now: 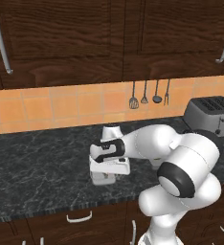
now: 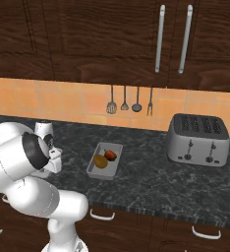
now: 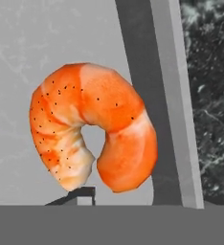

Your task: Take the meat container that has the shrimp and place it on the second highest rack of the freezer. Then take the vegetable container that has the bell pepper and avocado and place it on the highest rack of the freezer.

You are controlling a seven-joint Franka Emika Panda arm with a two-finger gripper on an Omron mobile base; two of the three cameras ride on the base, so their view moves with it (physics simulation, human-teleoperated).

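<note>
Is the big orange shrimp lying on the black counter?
No, the shrimp lies on the pale grey floor of its container, and the dark counter is beyond the container's wall.

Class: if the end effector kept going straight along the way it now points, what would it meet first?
Most likely the shrimp, which lies dead ahead on the floor of its grey tray; depth is hard to judge, so a fingertip might touch the tray floor first.

Arm folded low leftward, tool (image 1: 104,178) pointing down, jaws seemingly part-closed

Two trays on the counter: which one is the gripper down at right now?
The shrimp tray, at the counter's front edge with the gripper over it. The vegetable tray, holding the avocado, sits apart, nearer the toaster.
</note>
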